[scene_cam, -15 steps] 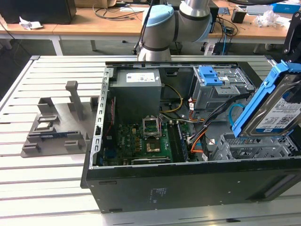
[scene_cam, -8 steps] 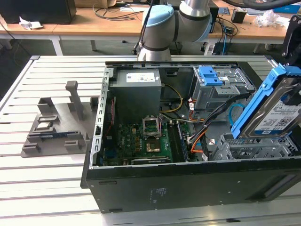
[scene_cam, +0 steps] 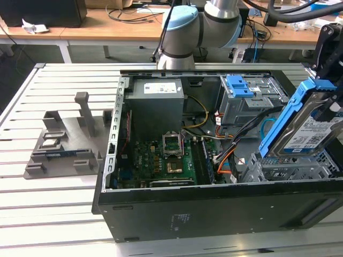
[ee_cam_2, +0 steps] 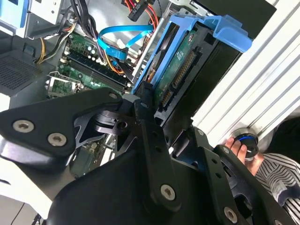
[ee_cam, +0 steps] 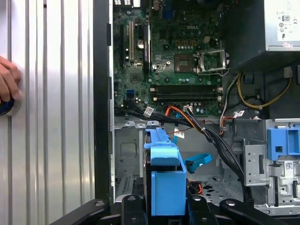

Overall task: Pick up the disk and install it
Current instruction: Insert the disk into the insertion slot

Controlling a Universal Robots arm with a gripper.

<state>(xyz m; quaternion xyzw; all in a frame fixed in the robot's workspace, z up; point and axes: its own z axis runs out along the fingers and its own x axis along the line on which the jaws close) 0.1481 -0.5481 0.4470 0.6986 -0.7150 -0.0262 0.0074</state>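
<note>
The pincer (ee_cam_2: 161,110) is clamped on the disk (ee_cam_2: 180,61), its fingers closed on one short end of the blue frame. In the exterior view the disk (scene_cam: 308,128) hangs tilted, clear of the table (scene_cam: 53,214), over the drive cage (scene_cam: 289,168) in the corner of the open computer case (scene_cam: 214,214) at the exterior view's right.

I judge the pick-up done and the install not yet finished: the disk's lower end is at or just above the cage, and I cannot tell whether they touch. In the first wrist view a teal strap and a cable connector lie beside the disk.

Further into the case, 1 bare blue bracket (scene_cam: 239,85) sits in another bay, beside the grey power supply box (scene_cam: 158,107). A person's hand (ee_cam: 7,82) rests on a blue button at the table's edge.

As for writing, the disk carries a white-and-blue label (scene_cam: 317,133) with barcodes, and the box carries 1 white sticker (scene_cam: 163,87). I leave the print on both unread.
</note>
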